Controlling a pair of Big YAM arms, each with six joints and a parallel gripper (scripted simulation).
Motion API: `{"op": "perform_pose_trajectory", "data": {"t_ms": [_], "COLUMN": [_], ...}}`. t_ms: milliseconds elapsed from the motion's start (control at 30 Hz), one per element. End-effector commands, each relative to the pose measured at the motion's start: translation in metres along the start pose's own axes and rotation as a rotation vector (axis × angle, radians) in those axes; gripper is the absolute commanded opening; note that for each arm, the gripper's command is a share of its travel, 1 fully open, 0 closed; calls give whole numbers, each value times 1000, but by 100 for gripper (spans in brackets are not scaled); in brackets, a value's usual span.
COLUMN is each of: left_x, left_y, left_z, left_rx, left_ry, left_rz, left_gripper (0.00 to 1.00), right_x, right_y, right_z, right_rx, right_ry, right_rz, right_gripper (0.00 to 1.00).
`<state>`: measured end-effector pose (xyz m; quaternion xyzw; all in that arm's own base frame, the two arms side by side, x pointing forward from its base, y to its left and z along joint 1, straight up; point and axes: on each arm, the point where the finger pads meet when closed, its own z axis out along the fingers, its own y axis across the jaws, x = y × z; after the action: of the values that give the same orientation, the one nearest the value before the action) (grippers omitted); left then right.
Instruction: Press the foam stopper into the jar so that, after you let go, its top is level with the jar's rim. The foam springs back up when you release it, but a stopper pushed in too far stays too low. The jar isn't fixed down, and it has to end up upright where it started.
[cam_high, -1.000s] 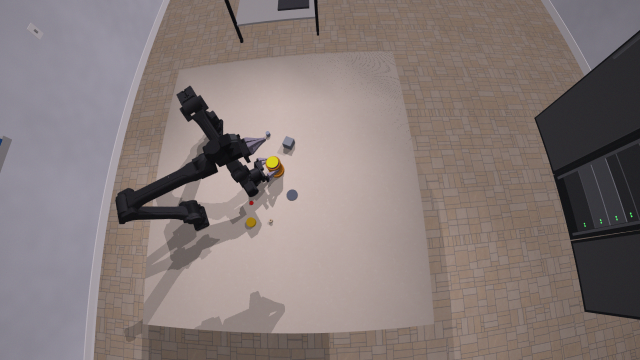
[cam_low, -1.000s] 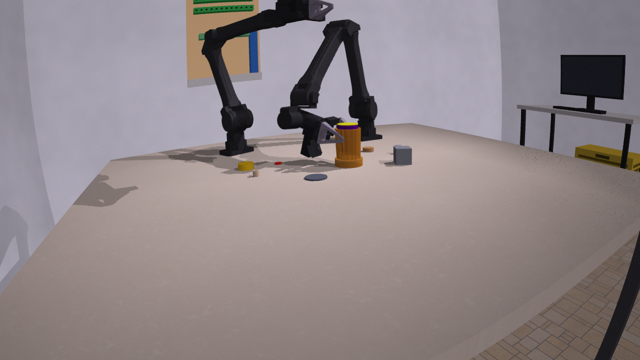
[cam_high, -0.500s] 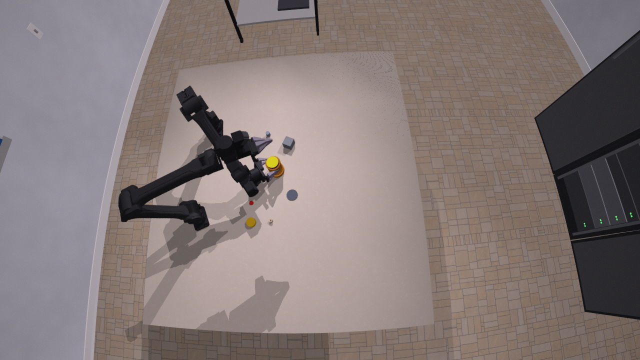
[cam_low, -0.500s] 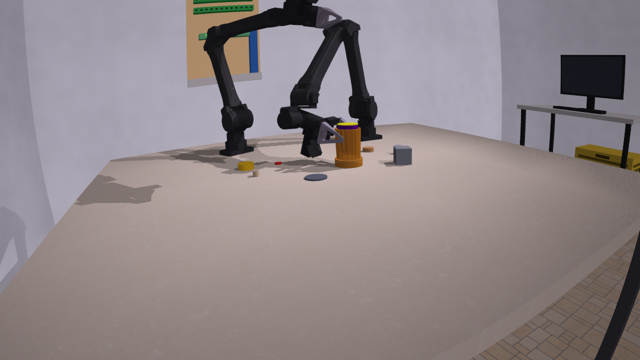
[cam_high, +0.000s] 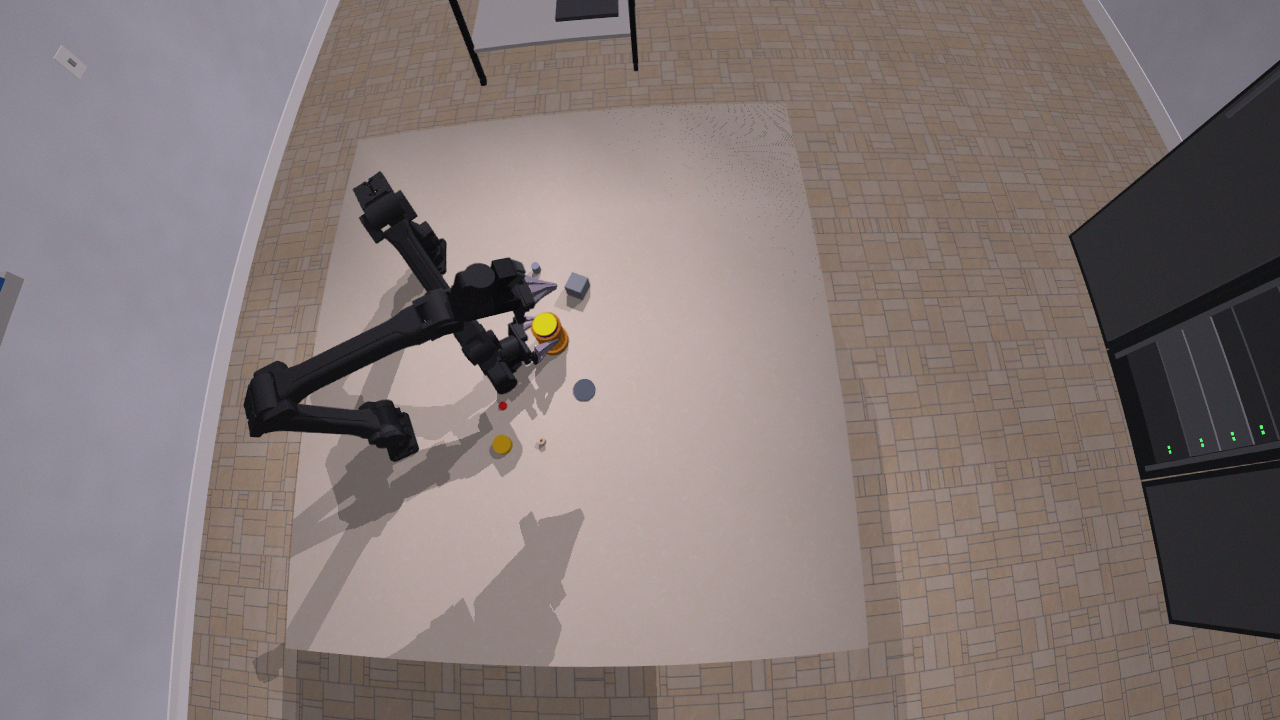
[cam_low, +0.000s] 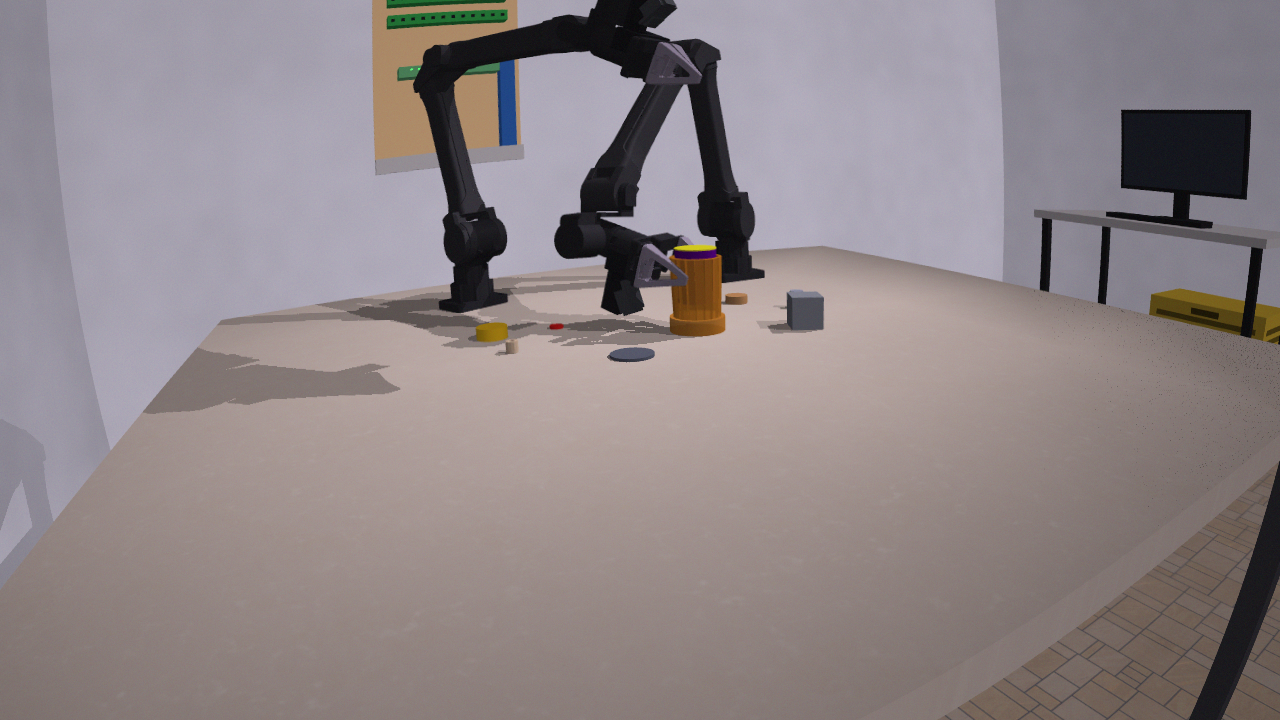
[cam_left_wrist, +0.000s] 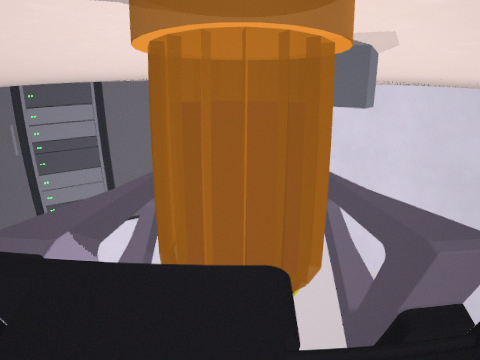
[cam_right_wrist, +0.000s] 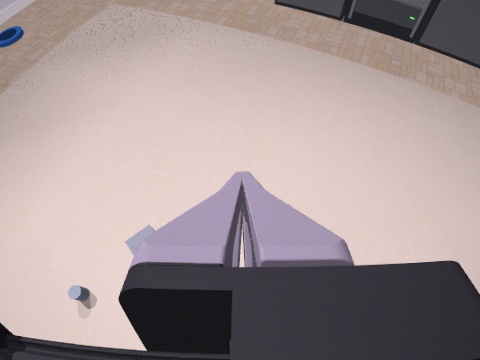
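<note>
A monitor (cam_low: 1184, 153) stands on a side desk (cam_low: 1154, 225).
</note>
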<state>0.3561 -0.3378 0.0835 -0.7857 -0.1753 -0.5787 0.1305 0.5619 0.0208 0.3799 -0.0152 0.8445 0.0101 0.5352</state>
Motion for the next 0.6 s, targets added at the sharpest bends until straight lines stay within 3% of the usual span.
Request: {"op": "perform_pose_trajectory", "data": {"t_ms": [0, 567], "left_x": [14, 14], "left_y": [1, 1], "left_z": [-2, -2], "left_rx": [0, 0], "left_ry": [5, 5], "left_rz": [-22, -22], "left_gripper": [64, 64], "right_x": [-25, 41], "right_y": [12, 28], "right_z": [4, 40], "right_rx": [-21, -40], "right_ry": [16, 316], "right_rz": [-2, -26], "right_gripper": [0, 0]}}
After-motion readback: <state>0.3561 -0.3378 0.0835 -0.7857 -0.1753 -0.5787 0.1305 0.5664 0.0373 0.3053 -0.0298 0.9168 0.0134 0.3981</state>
